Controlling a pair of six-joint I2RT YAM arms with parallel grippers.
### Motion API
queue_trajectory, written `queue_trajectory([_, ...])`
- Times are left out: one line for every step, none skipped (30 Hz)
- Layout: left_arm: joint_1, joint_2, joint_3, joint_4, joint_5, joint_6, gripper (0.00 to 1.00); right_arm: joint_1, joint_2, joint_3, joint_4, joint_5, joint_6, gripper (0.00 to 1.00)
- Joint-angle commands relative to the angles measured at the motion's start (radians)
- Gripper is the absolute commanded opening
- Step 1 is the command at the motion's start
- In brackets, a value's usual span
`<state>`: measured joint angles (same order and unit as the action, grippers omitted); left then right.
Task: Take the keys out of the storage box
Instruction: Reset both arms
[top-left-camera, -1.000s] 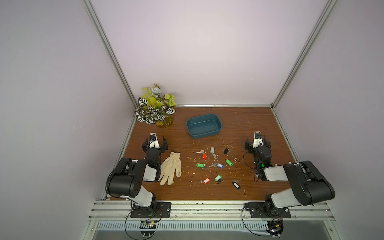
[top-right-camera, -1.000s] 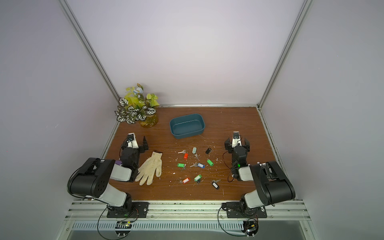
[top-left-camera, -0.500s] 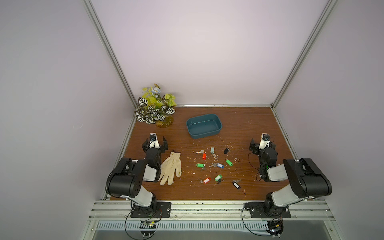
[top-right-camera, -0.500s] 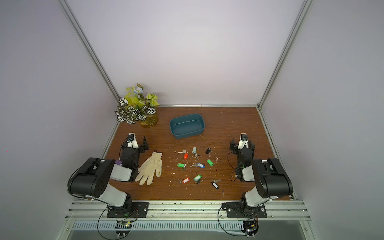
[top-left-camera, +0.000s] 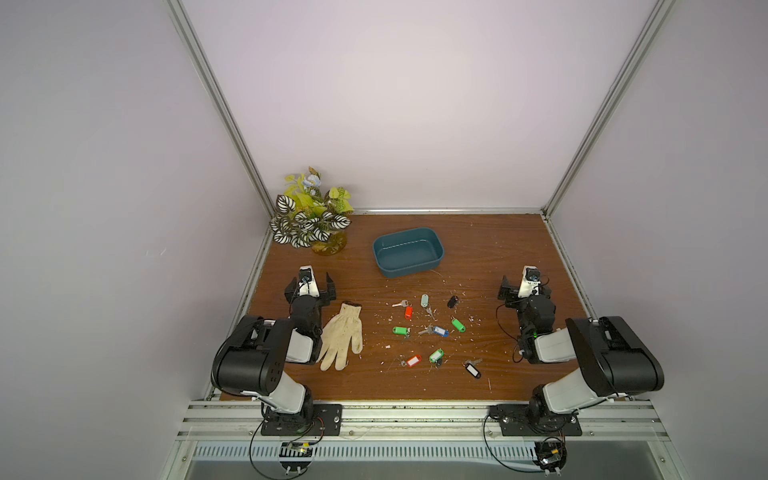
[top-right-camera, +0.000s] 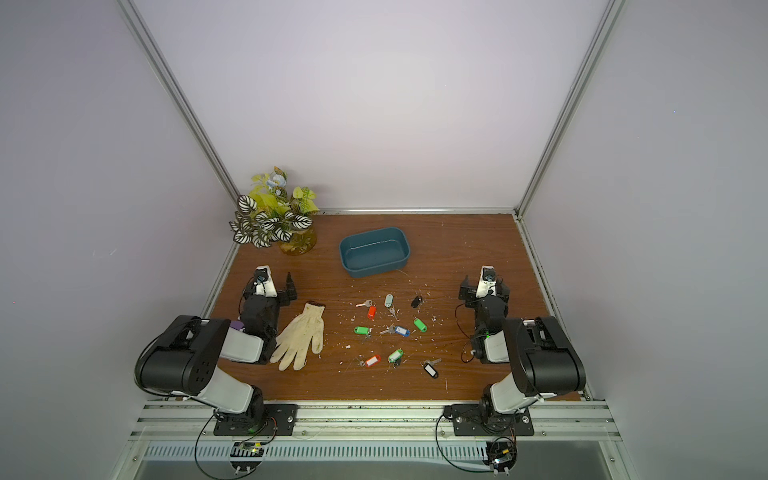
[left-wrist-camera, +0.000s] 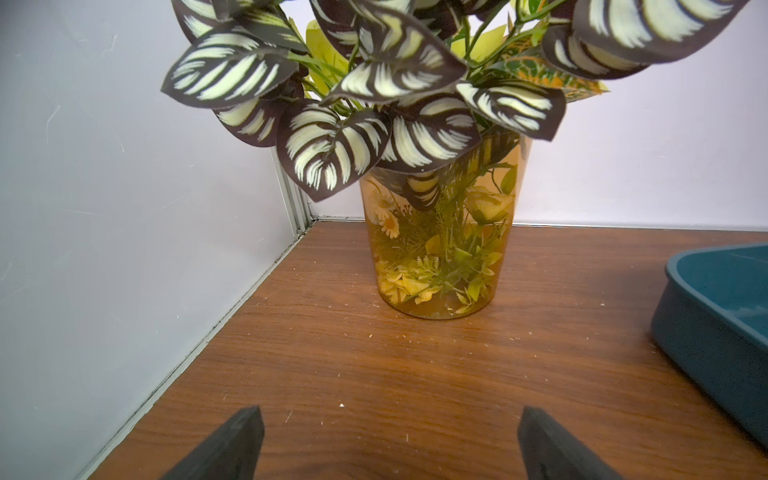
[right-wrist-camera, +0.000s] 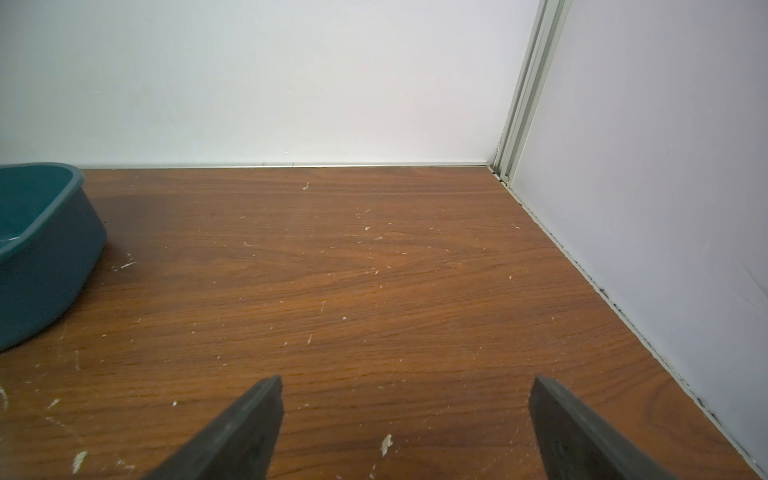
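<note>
The left gripper (top-left-camera: 311, 289) and right gripper (top-left-camera: 524, 291) are held wide, nothing gripped, over the table (top-left-camera: 498, 249). A potted plant (top-left-camera: 309, 220) is seen at the left one's 12 o'clock, a glove (top-left-camera: 343, 338) at 4 o'clock. The 9 keys (top-left-camera: 440, 331) are scattered at 6 o'clock of the storage box (top-left-camera: 409, 268).

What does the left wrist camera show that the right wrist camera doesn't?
Left wrist only: the plant in its amber vase, standing in a corner of the table, straight ahead of the open left claw.
Right wrist only: the other back corner with its metal post, and bare wood strewn with white flecks ahead of the open right claw.
Both: one end of the box, the wooden table, white walls, and two dark fingertips standing apart with nothing between them. Neither shows the keys.
</note>
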<state>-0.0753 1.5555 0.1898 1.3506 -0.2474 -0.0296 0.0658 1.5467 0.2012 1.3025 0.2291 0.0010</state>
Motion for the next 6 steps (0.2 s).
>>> queue_trajectory([0.015, 0.006, 0.002, 0.011, 0.011, 0.006, 0.99, 0.004, -0.002, -0.004, 0.057, -0.007, 0.014, 1.00])
queue_trajectory([0.025, 0.004, 0.006, -0.001, 0.027, 0.001, 0.99, 0.003, -0.002, -0.003, 0.057, -0.007, 0.014, 0.99])
queue_trajectory([0.029, 0.002, 0.005, -0.004, 0.033, -0.004, 0.99, 0.004, -0.002, -0.004, 0.057, -0.007, 0.014, 1.00])
queue_trajectory([0.029, 0.002, 0.005, -0.002, 0.033, -0.004, 0.99, 0.003, -0.003, -0.004, 0.057, -0.006, 0.014, 1.00])
queue_trajectory([0.029, 0.000, 0.004, -0.001, 0.033, -0.004, 0.99, 0.004, -0.002, -0.003, 0.057, -0.007, 0.014, 1.00])
queue_trajectory([0.029, 0.000, 0.002, 0.001, 0.034, -0.003, 0.99, 0.004, -0.002, -0.004, 0.057, -0.007, 0.014, 1.00])
